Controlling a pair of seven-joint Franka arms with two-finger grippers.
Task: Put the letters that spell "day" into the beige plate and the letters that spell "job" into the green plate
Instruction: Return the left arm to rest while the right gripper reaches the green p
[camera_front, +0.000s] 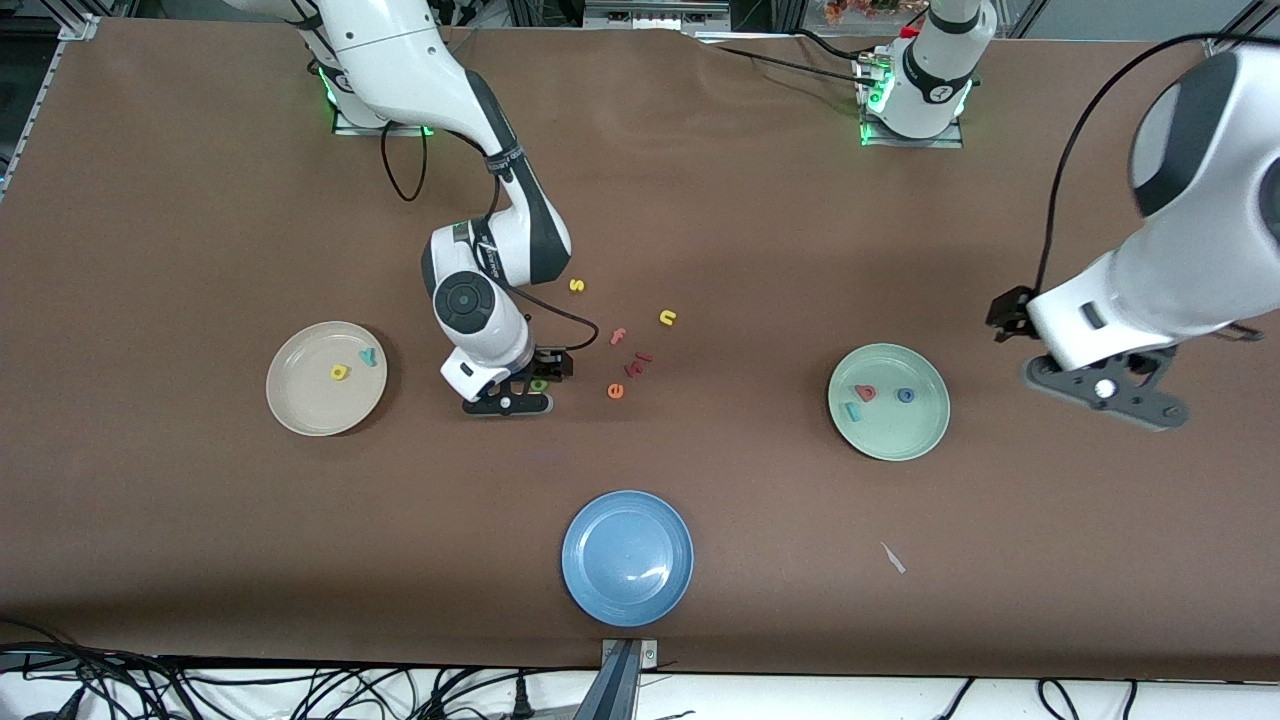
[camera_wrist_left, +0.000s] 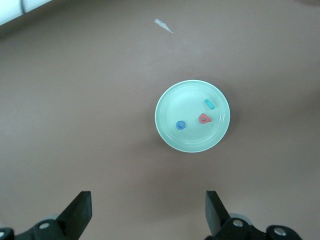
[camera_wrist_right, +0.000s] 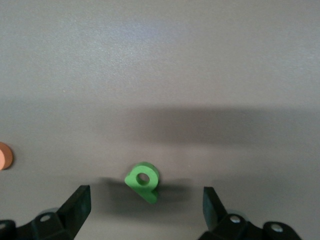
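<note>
Down at the table, between the beige plate and the loose letters, the right pincer (camera_front: 527, 392) stands with its jaws spread and nothing in them, and the green "d" (camera_wrist_right: 143, 180) lies flat on the table (camera_front: 200, 200) in the gap between its fingers, touched by neither as far as I can see. To my eye this is the last pick of the job: the "d" is lined up and not yet gripped. What comes next, I'd judge, is a straight squeeze on that small foam piece, a lift, and a carry over to the beige plate (camera_front: 300, 410) toward the right arm's end of the table.

That plate already holds two letters, the yellow "a" (camera_front: 339, 372) and the teal "y" (camera_front: 369, 356), so one is wanting. The green plate (camera_front: 890, 440) holds all three of its own: the teal "j" (camera_front: 853, 411), the pink "b" (camera_front: 865, 393) and the blue "o" (camera_front: 905, 395).

Off past the green plate, at the left arm's end, the left pincer (camera_front: 1110, 392) hangs in the air, released and empty; that arm is moving.

Strays on the table, by my count: two yellow, an "s" (camera_front: 576, 285) and an "n" (camera_front: 668, 318); one pink "f" (camera_front: 618, 336); one orange "e" (camera_front: 615, 391); and a dark red bit (camera_front: 637, 361) or two I cannot read. One blue plate (camera_front: 580, 560), with nothing in it, lies nearest the front camera.
</note>
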